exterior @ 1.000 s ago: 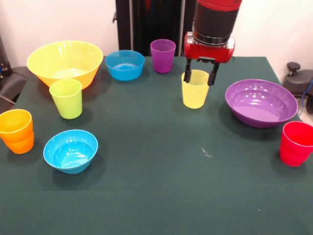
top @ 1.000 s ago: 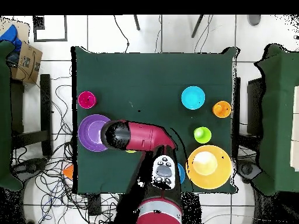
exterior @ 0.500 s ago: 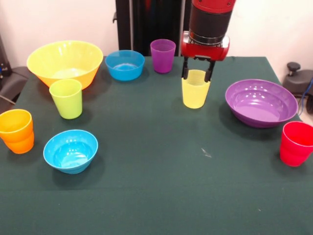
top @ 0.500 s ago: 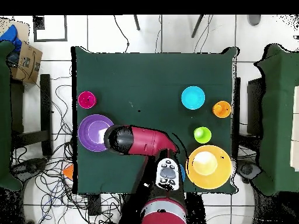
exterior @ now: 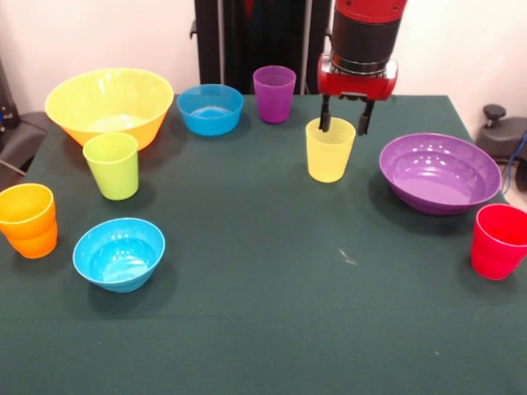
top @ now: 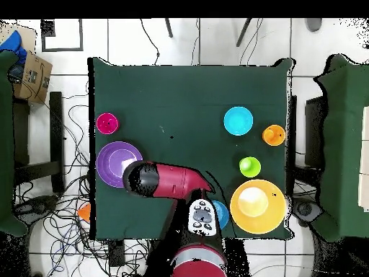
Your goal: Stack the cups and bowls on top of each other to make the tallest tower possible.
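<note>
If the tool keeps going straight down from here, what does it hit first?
Most likely the yellow cup: the open tool hangs just over its rim, fingers spread above either side. Depth is uncertain, so they might pass outside it.

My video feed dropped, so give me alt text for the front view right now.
The end effector hangs open over the rim of the upright yellow cup at the green table's far middle, gripping nothing. Nothing is stacked: a purple bowl and red cup stand to the right, with other cups and bowls spread on the left.
</note>
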Tool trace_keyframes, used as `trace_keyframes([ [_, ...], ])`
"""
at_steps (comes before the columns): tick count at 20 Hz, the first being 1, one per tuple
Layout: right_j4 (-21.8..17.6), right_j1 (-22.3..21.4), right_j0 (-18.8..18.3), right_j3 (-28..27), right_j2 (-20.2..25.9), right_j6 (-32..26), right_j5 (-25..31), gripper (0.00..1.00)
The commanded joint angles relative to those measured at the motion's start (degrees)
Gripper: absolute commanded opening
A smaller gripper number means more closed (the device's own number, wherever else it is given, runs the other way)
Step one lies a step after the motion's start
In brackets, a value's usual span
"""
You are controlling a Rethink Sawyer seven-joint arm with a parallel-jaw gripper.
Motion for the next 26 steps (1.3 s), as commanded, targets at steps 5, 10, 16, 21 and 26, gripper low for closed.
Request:
trace_keyframes([
  [5,2.3,-1.3,0.4,4.4,5.8,10.7,-3.9,1.00],
  [10,2.2,-1.4,0.6,5.1,5.8,10.8,-4.7,1.00],
  [16,2.2,0.3,1.4,4.5,5.5,11.8,-6.6,1.00],
  [21,1.9,1.3,1.3,4.7,5.8,12.2,-8.7,1.00],
  [26,1.2,2.0,1.3,4.6,5.8,12.5,-9.7,1.00],
])
